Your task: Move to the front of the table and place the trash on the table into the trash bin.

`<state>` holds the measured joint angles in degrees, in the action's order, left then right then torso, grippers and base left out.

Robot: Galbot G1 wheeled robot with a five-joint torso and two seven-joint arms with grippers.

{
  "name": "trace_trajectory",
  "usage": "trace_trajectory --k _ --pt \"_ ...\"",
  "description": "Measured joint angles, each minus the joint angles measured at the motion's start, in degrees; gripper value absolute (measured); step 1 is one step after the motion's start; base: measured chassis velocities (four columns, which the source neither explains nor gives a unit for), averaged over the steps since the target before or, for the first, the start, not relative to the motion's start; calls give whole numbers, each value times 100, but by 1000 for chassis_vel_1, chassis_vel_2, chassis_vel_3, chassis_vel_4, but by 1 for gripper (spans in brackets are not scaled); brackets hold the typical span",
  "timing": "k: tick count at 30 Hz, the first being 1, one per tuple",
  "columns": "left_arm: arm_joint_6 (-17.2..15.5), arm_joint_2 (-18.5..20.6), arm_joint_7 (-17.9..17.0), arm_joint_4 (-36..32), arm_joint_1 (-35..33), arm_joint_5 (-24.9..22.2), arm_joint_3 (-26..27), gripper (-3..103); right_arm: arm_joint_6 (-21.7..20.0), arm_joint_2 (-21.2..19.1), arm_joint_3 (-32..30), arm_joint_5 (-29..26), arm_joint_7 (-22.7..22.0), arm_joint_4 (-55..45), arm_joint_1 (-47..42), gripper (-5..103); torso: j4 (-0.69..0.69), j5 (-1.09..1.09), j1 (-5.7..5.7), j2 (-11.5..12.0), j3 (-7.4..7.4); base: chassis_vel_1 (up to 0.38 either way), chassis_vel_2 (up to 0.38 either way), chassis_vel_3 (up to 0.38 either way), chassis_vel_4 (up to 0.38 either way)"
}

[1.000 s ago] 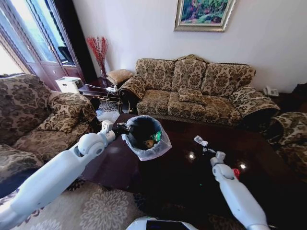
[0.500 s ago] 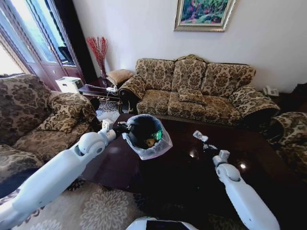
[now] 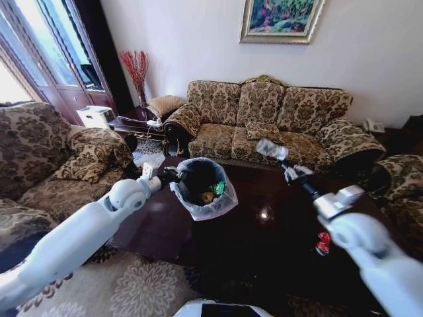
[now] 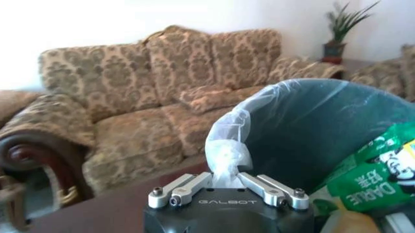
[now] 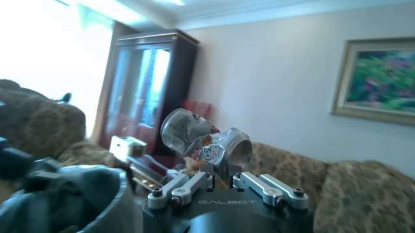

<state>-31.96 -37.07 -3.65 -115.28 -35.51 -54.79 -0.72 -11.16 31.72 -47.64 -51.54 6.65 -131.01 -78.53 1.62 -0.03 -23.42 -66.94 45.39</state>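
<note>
- Patterned sofas [image 3: 264,122] ring the dark glossy table [image 3: 264,244] in front of me, and the bin [image 3: 201,188] stands on its far left part.
- My left gripper [image 4: 227,187] is closed on a pinch of the bin's plastic bag [image 4: 227,145] at the rim, holding the bin steady.
- My right gripper [image 5: 224,187] is raised above the table, right of the bin, its fingers clamped on a crumpled silver can [image 5: 207,143].
- Risk, as I judge it: the can is dented and sits high above the fingers, so it could slip or twist out while it is over the table rather than over the bin.
- Second risk: the left hold is on thin bag film only; a tug could tear it or tip the bin.
- Inside the bin I see a green packet [image 3: 216,187] against the right wall and something yellowish beneath it; I cannot tell what that is.
- A red can [image 3: 323,244] lies on the table near my right forearm, well apart from the bin, so an elbow swing could knock it off.
</note>
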Motion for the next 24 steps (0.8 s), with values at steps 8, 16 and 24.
trace_trajectory --k 8,16,24 --pt "-181 227 242 150 593 -123 -422 2 -265 -2035 185 -827 474 -91 701 12 15 3 -1 0 1 0 0 0 0" --pt "-296 49 335 298 1065 -129 -902 2 -236 -2971 198 -1097 819 -135 765 12 9 6 -1 0 1 0 0 0 0" --pt "-298 -214 234 366 1439 -134 -1340 2 -256 -3217 324 -1133 904 -278 626 12 11 4 -2 1 1 0 0 0 0"
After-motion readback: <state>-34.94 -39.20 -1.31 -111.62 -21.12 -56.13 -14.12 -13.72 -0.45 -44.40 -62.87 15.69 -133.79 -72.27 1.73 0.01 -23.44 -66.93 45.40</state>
